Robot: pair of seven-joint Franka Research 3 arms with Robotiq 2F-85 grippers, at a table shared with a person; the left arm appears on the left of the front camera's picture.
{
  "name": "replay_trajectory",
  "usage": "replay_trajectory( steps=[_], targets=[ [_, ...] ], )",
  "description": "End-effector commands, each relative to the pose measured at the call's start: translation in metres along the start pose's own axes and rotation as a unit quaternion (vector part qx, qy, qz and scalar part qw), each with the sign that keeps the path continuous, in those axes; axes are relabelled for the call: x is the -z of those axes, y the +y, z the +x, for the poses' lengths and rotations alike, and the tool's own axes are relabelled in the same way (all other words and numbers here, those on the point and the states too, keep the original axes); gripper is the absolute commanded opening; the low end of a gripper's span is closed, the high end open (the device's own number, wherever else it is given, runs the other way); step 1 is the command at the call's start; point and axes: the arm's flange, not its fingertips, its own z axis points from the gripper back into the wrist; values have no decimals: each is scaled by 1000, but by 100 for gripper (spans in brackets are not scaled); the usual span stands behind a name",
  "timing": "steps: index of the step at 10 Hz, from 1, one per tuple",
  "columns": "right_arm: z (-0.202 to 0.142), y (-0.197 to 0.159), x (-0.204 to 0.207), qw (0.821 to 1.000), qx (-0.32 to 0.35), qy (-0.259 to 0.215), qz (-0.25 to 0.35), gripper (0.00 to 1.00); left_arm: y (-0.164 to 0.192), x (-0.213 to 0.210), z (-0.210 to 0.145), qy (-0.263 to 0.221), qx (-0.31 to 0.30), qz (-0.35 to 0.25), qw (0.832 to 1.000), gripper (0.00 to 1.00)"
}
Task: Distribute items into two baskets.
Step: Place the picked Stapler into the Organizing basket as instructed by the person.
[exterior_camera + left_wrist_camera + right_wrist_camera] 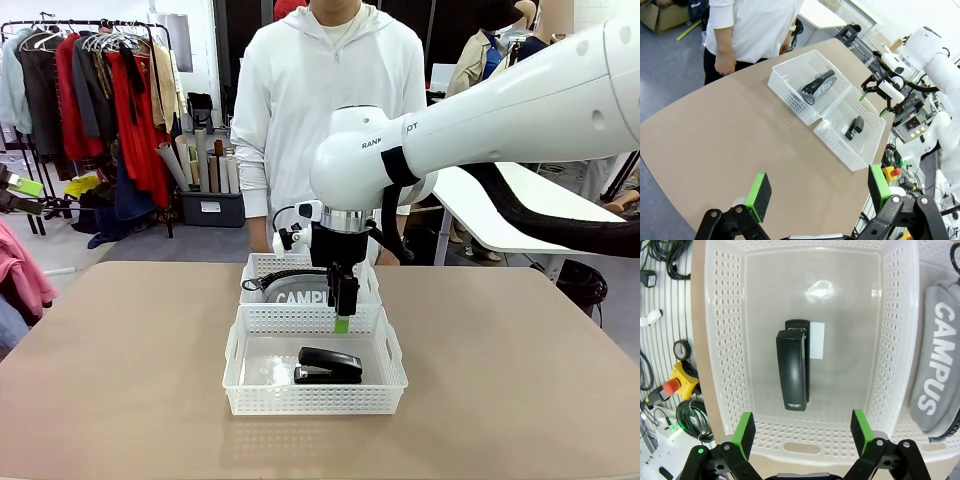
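The stapler point(792, 371) is lying in the near basket point(392, 385), the pouch point(300, 292) in the far one; the right hand point(342, 322), released and empty, is being best withdrawn straight upward, clear of the rim; the left hand point(819, 188) is also being held released above the counter point(715, 140).

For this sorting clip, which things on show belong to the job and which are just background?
Job:
- black desk stapler
- grey soft CAMPUS pouch
- near white lattice plastic basket
- far white lattice plastic basket

Background:
- black-framed clothes rack
- red emergency-stop button
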Motion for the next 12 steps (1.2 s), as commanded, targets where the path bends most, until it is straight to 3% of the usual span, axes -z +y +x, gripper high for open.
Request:
replay_trajectory(
  steps=[1,3,6,9,12],
  targets=[
    [0,0,0,1000,0,0,0,100,0,-1,1,-2,1,1,1000,100],
    [-32,6,-33,993,97,-43,-48,100,0,-1,1,-2,1,1,1000,100],
    [-93,37,-80,967,208,-123,-76,100,0,-1,1,-2,1,1,1000,100],
    [-177,68,-109,944,256,-197,-60,100,0,-1,1,-2,1,1,1000,100],
    [-244,120,-137,902,307,-295,-64,100,0,-1,1,-2,1,1,1000,100]
  ],
)
